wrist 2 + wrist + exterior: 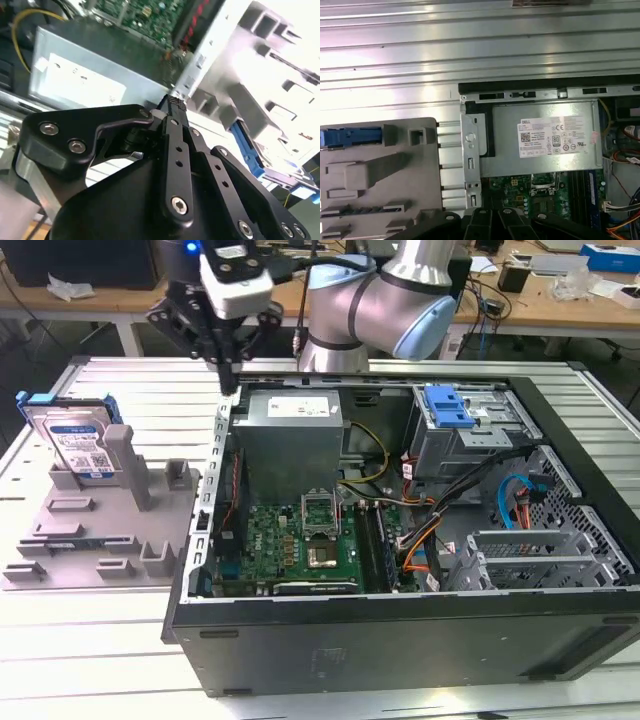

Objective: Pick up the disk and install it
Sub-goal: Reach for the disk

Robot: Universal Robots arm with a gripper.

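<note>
While your gripper (228, 375) hung over the far corner of the open computer case (400, 640), its fingers were drawn together with nothing between them. In the second wrist view the black fingertips (175, 102) met at a knurled point, and they pointed down toward the case wall beside the grey power supply (290, 430).

You had the disk (80, 440) well apart from the tool, toward the exterior view's left. It stood upright on its edge at the far end of the grey fixture plate (60, 540), with its blue-and-white label facing the camera and bright blue rails framing it. A tall grey post (125, 460) rose just beside it. In the first wrist view, one blue rail of the disk (350, 136) showed along the plate's (380, 190) edge, and the power supply (540, 137) lay to the other side, inside the case.

Your plate and case both rested on the ribbed metal table (120, 380), the plate just beside the case wall. Inside the case you could see the green motherboard (300, 540) and, further toward the exterior view's right, a solid blue clip (447, 405) on top of the metal drive cage. The silver arm (400, 310) reached in from behind the case.
</note>
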